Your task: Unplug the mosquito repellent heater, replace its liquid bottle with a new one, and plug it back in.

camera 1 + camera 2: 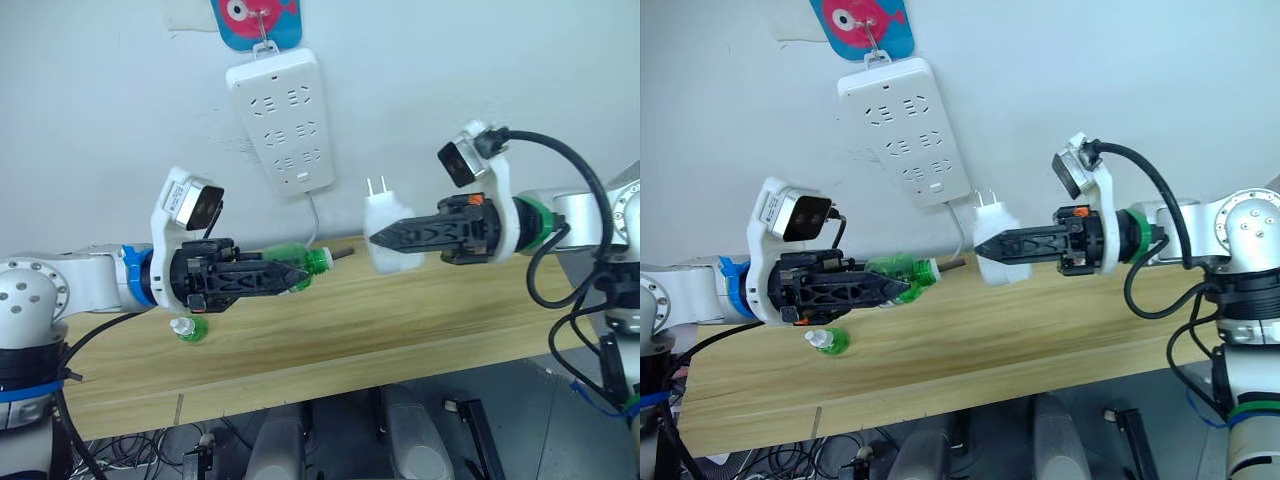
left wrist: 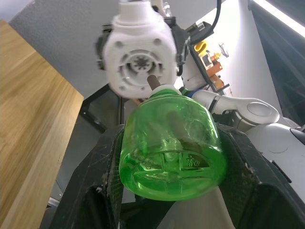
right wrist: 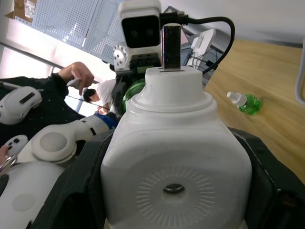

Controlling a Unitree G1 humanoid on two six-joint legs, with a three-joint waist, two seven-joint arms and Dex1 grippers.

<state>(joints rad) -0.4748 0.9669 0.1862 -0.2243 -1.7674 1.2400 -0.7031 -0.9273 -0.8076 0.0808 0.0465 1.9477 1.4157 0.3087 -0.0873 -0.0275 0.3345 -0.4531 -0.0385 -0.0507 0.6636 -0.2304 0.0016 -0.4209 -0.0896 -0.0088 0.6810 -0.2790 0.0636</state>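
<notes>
Our right hand (image 1: 372, 238) is clamped on the mosquito repellent heater (image 1: 385, 232); our left hand (image 1: 305, 279) grips a green bottle (image 1: 295, 262) near it, above the table (image 1: 400, 320).

A wooden table (image 1: 420, 330) stands against the wall. A power strip (image 1: 281, 122) hangs on the wall above the table's rear edge, tilted, with a hook plaque (image 1: 255, 20) directly above it. Over the table, the left gripper (image 1: 275, 279) at the left clamps a bottle (image 1: 297, 262) lying on its side, neck toward the right. Opposite it, at the right, the right gripper (image 1: 385, 237) grips the mosquito repellent heater (image 1: 388, 232), prongs upward. A gap separates bottle and heater. A second bottle (image 1: 188, 328) stands on the table below the left gripper.
</notes>
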